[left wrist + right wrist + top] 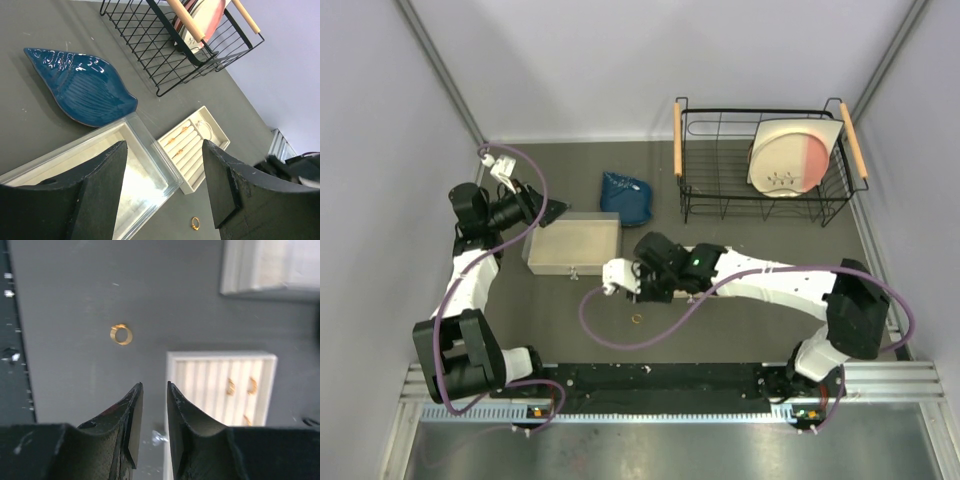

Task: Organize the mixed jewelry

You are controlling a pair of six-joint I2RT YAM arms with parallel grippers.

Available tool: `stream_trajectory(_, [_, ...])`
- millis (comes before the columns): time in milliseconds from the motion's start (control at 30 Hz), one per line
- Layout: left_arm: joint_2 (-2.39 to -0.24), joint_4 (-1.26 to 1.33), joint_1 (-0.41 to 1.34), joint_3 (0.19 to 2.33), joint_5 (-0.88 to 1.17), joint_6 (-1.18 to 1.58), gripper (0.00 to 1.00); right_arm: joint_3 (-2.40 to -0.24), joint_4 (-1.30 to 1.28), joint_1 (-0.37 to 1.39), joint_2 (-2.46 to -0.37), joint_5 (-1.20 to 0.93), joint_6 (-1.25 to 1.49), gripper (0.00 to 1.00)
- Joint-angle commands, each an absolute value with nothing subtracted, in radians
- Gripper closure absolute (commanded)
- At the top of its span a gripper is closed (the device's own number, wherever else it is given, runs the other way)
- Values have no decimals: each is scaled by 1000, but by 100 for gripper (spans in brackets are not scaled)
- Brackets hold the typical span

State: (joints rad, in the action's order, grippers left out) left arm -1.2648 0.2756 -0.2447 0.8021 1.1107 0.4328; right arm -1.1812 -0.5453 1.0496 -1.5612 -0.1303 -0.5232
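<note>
A loose gold ring (pixel 637 319) lies on the grey table; it also shows in the left wrist view (pixel 195 223) and the right wrist view (pixel 121 334). The pale slotted tray (pixel 192 165) holds several gold rings (pixel 179 138) in its slots and a thin silver hoop (pixel 204 129) at its far end. In the right wrist view the tray (pixel 200 385) shows three gold rings (pixel 231 386). My right gripper (pixel 152 407) hovers over the tray's edge, jaws slightly apart and empty. My left gripper (pixel 165 185) is open and empty above the clear-lidded box (pixel 125 170).
A blue shell-shaped dish (pixel 625 196) lies behind the box (pixel 572 247). A black wire rack (pixel 760 165) with a plate stands at the back right. The right arm (pixel 770 280) stretches across the middle. The tray (pixel 617 273) is mostly hidden under my right gripper (pixel 640 283).
</note>
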Motion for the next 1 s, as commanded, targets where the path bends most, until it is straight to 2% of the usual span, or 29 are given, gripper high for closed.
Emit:
stream_trajectory(0, [-1239, 290, -252, 841, 1123, 416, 33, -1195, -537, 1124, -1600, -178, -535, 74])
stream_trajectory(467, [-1218, 233, -253, 818, 1114, 357, 33, -1333, -519, 1152, -1838, -224, -327, 83])
stream_trajectory(967, [-1224, 233, -255, 798, 1111, 354, 33, -1333, -518, 1173, -1885, -203, -298, 84])
